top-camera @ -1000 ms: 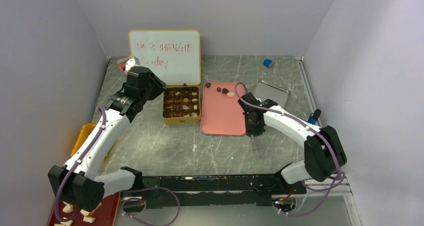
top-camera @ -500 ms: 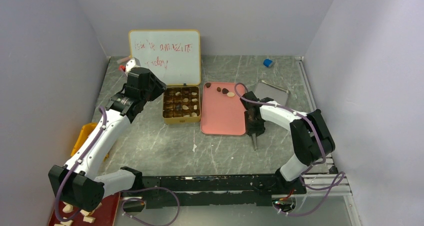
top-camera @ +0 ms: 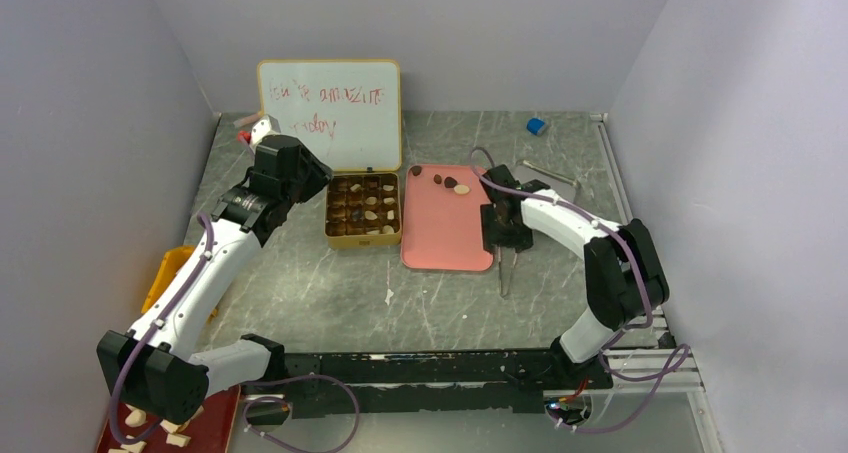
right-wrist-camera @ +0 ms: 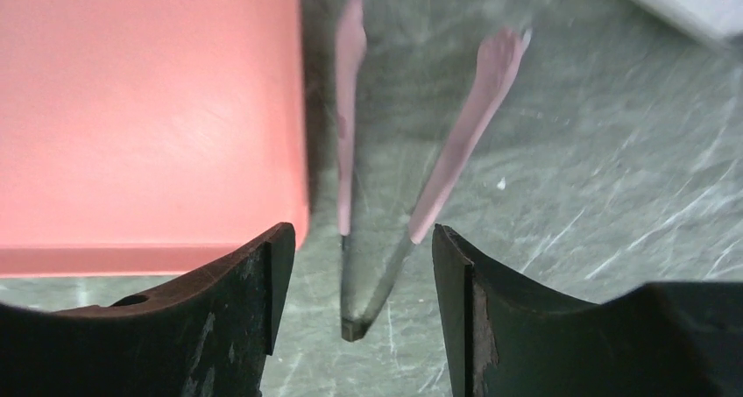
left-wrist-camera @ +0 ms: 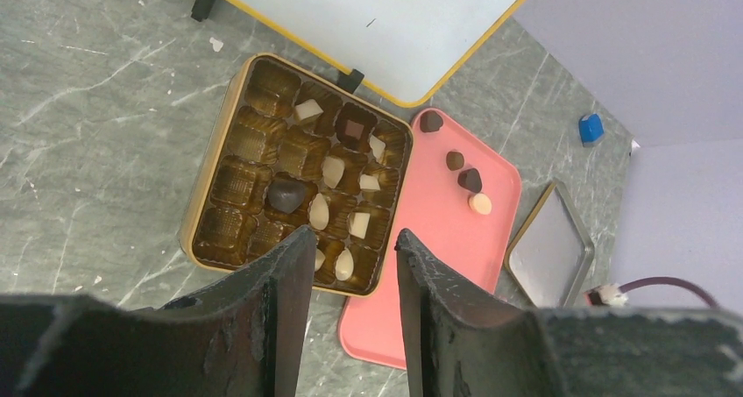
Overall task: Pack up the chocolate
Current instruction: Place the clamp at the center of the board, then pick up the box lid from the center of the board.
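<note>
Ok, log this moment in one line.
left gripper open near box | right gripper open over tongs beside tray | four chocolates on tray

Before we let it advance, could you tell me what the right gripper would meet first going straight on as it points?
Most likely the tongs, lying on the table beside the pink tray, directly ahead of the open right gripper; depth is unclear.

Right claw [right-wrist-camera: 359, 235] farther out, over tongs [right-wrist-camera: 462, 138]
</note>
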